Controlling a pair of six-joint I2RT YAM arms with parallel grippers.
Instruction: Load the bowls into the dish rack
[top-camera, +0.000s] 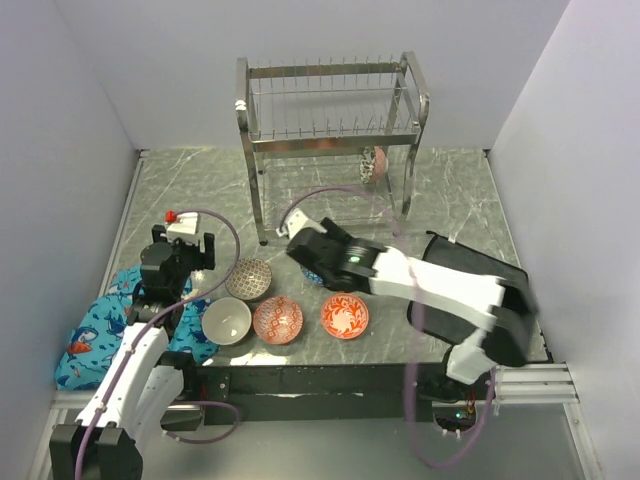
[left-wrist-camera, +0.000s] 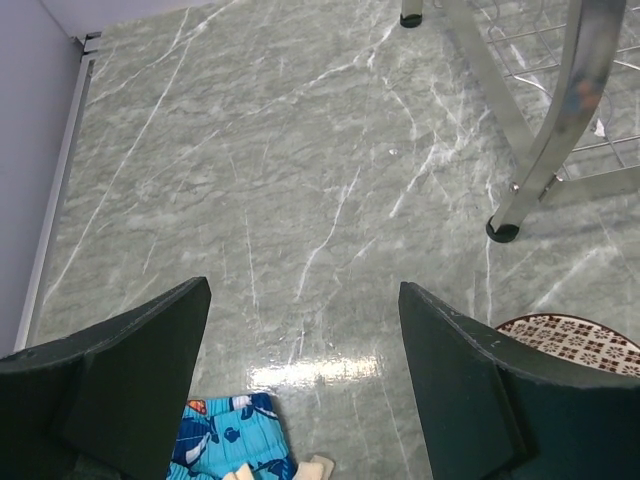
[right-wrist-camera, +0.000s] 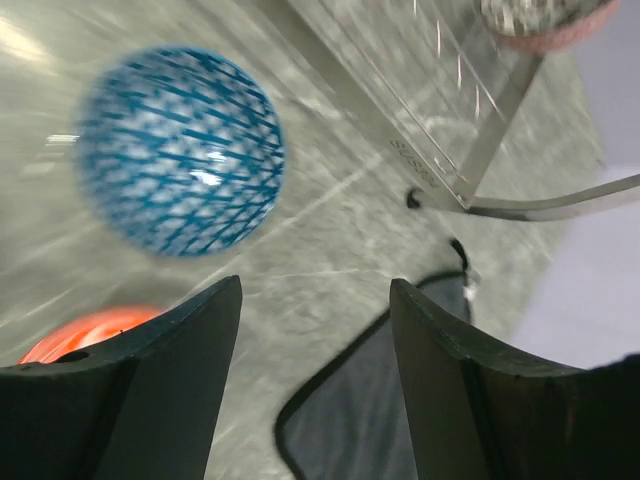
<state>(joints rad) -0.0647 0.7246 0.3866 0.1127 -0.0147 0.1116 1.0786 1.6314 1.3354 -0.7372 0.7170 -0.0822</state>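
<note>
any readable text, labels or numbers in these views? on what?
Stamped marking on a lower bar of the dish rack, right wrist view: a short string, too blurred to read.
No other words, labels, numbers or signs show in any view.

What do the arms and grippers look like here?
The left arm and right arm have white shells, black joints and looping lilac cables. The left gripper and right gripper have dark wedge-shaped fingers. A small red knob sits by the left wrist.
</note>
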